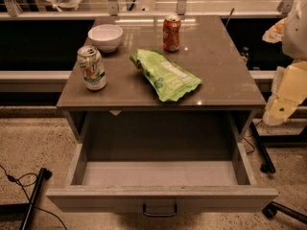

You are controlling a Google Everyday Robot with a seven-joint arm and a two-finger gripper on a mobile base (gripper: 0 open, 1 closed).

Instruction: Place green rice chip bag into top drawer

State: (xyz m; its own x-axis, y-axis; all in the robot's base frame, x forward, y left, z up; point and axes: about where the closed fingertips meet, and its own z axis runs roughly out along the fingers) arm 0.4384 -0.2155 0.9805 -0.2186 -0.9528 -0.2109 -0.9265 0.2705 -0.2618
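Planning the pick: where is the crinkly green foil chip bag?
Camera view: the green chip bag lies centrally on the brown table, right of the green-and-white soda can; the gripper hangs past the table's right edge.

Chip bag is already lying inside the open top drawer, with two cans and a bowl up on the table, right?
No. The camera view shows the chip bag lying on the table, beside the green can, orange can and bowl; the open top drawer holds nothing. The gripper is at the picture's right edge.
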